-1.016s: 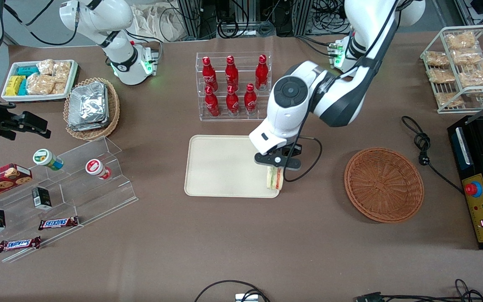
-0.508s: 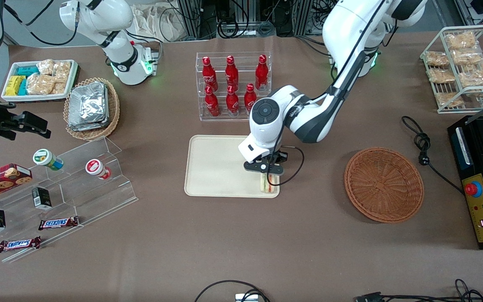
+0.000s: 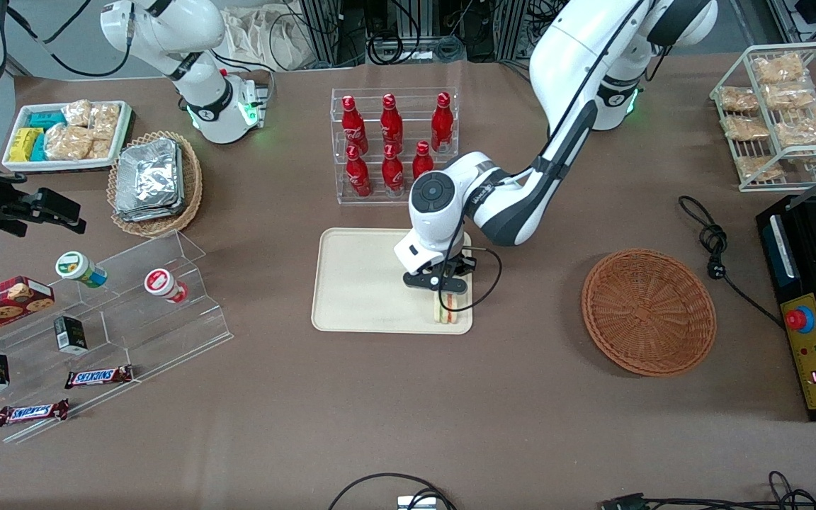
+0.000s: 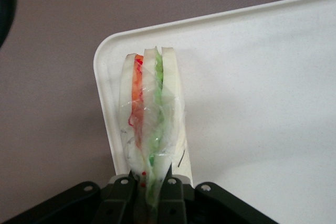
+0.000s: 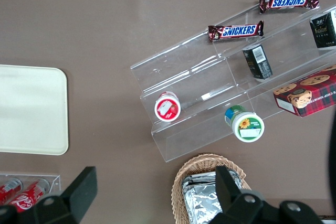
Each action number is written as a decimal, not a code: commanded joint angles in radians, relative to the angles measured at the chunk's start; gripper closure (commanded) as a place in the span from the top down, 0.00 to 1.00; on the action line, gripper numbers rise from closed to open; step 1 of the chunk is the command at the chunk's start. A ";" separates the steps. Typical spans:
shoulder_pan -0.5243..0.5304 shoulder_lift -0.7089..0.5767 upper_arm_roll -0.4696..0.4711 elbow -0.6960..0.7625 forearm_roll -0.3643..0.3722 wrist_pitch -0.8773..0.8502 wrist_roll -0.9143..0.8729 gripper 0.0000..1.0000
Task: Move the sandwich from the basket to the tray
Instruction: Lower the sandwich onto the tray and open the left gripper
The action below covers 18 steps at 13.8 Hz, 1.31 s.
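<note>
Gripping the sandwich [image 3: 449, 309] edge-up, my gripper [image 3: 443, 292] hangs over the tray [image 3: 365, 283] corner nearest the front camera, on the working arm's side. My fingers [image 4: 170, 192] pinch its wrapped bread. The woven basket [image 3: 649, 310] sits well apart toward the working arm's end of the bench.

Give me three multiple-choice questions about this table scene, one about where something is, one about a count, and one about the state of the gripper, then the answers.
1. Where is the sandwich?
A. in the basket
B. over a corner of the tray, held by the gripper
C. on the bare table

2. How many red bottles stand in the clear rack?
A. four
B. six
C. nine

3. What is the gripper doing?
A. shut on the sandwich
B. open above the basket
C. shut on a bottle

Answers: 1 B, the wedge sits above the tray corner nearest the basket. 2 B, two rows of three. 3 A, the fingers pinch its wrapped edge.
</note>
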 commanded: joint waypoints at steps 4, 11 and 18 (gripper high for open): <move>-0.015 0.000 0.015 -0.018 0.024 0.043 -0.037 0.99; -0.011 -0.089 0.061 -0.018 -0.002 0.032 -0.018 1.00; 0.043 -0.273 0.184 -0.017 -0.250 -0.107 0.219 1.00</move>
